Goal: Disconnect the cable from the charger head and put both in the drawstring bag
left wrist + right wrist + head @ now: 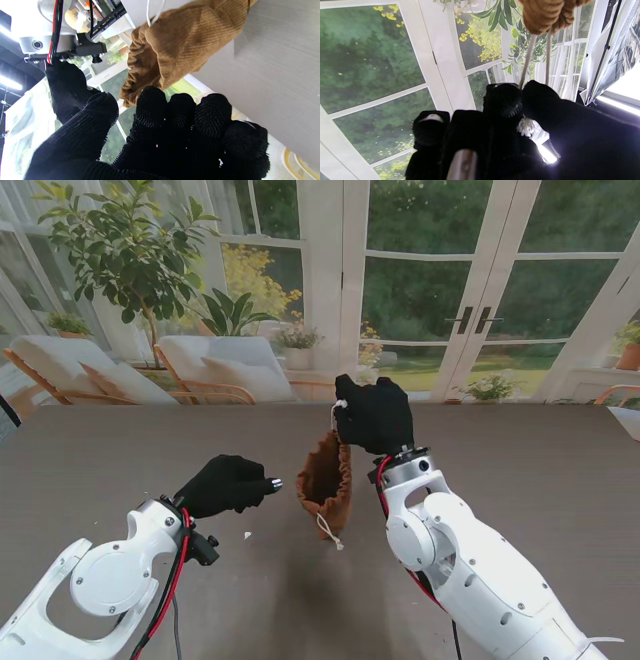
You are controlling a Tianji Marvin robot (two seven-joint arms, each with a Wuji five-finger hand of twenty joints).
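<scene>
My right hand [374, 415] pinches the drawstring [527, 61], hoisting the brown bag [326, 476] mid-table. My left hand [228, 484] is curled closed, seemingly empty. With neither cable nor charger visible, they're probably bagged; cinching looks left.

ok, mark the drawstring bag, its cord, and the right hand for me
drawstring bag [325, 475]: stand view, middle of the brown fabric body.
cord [527, 63]: right wrist view, one of the two taut white strands under the bunched neck.
right hand [375, 415]: stand view, back of the black glove, pinching the cord.
</scene>
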